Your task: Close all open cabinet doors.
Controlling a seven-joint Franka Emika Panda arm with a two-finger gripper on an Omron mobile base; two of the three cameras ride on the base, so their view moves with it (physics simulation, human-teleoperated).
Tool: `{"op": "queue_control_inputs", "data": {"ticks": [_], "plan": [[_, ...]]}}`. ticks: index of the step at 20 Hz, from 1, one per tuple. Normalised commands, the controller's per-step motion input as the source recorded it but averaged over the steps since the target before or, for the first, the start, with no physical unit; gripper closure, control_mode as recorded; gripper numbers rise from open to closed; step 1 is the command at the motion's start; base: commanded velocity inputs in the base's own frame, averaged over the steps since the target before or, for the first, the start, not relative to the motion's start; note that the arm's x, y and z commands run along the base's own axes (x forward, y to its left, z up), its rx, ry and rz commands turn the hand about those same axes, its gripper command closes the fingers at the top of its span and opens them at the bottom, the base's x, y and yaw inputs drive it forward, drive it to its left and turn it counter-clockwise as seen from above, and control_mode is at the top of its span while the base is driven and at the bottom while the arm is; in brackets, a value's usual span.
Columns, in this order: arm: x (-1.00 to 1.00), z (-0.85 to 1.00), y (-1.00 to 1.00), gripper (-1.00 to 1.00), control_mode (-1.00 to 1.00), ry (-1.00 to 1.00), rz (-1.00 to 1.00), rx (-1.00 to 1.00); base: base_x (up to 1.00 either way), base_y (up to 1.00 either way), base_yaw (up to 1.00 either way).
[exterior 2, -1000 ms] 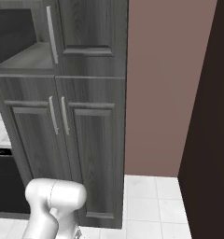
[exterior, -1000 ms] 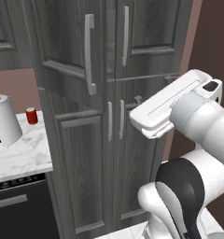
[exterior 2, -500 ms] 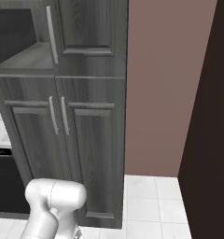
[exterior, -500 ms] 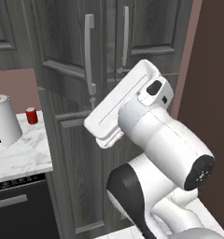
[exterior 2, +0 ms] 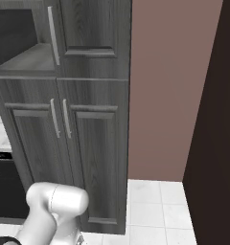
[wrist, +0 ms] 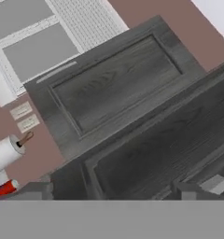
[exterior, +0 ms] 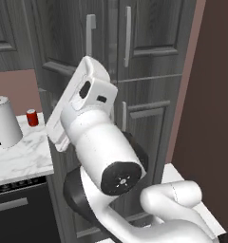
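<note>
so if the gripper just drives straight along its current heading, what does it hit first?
Most likely the open upper cabinet door: in the hand view its dark recessed panel lies straight ahead of the gripper, with a further wall cabinet beyond. How near it is cannot be told from this view.

A home kitchen: tall charcoal cabinet doors (exterior 2: pixel 95 43), a marble-topped counter (exterior: pixel 21 159) bearing a paper-towel roll (exterior: pixel 4 124), tiled floor (exterior 2: pixel 157 210).

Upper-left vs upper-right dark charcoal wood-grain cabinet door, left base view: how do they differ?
Upper-left door is swung outward, its panel edges slanting; upper-right door sits flush, shut. The white arm overlaps the upper-left door's lower corner; the upper-right door is unobstructed. Both have recessed panels and vertical silver bar handles.
</note>
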Motion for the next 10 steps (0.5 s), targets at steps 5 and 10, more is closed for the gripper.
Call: {"op": "queue_control_inputs", "data": {"ticks": [5,10], "plan": [[0.33,0.0,0.53,-1.0,-1.0,0.06,-0.31,-0.17,0.0,0.0,0.0],[0.39,-0.01,0.09,-1.0,-1.0,0.03,-0.21,-0.08,0.0,0.0,0.0]]}}
